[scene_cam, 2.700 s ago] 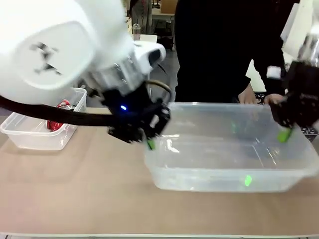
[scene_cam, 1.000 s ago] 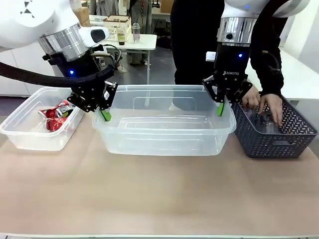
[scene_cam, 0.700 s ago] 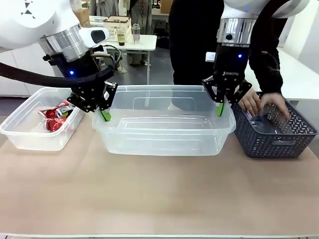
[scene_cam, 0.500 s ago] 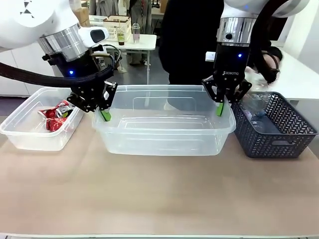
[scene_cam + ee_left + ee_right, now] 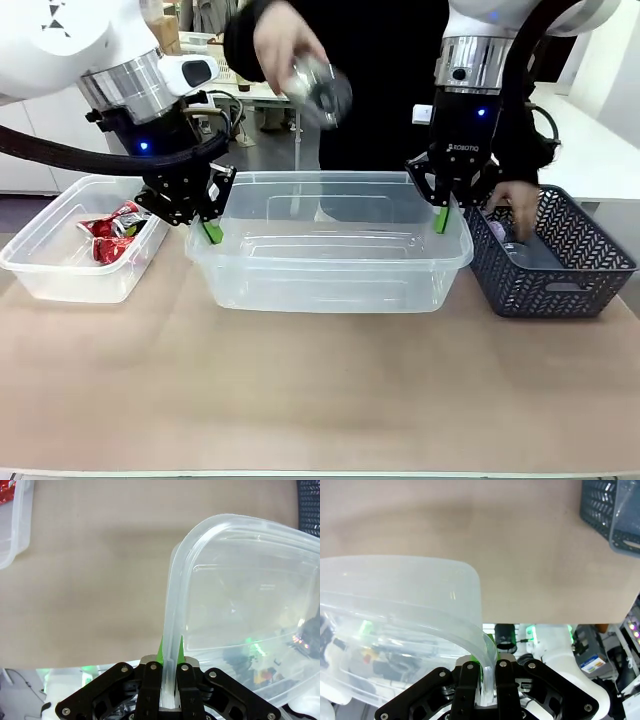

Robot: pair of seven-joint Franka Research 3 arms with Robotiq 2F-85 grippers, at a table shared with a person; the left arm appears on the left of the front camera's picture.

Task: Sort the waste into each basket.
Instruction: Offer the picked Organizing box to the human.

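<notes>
Jaws closed tight on both sides: the left gripper is pinching the left rim of the large clear tub, and the right gripper is pinching its right rim. A person's hand is holding a clear bottle above this tub. Red packets are lying in the smaller tub; the other hand is reaching into the dark basket.

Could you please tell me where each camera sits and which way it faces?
Front view: fixed between the arms, facing across the table at the person; both arms show, left gripper and right gripper shut on the rim of the large tub.
Left wrist view: on the left wrist, looking along its fingers at a tub corner.
Right wrist view: on the right wrist, looking along its fingers at the opposite rim.
Shared: all three show the large tub; front and right wrist, the dark basket.
</notes>
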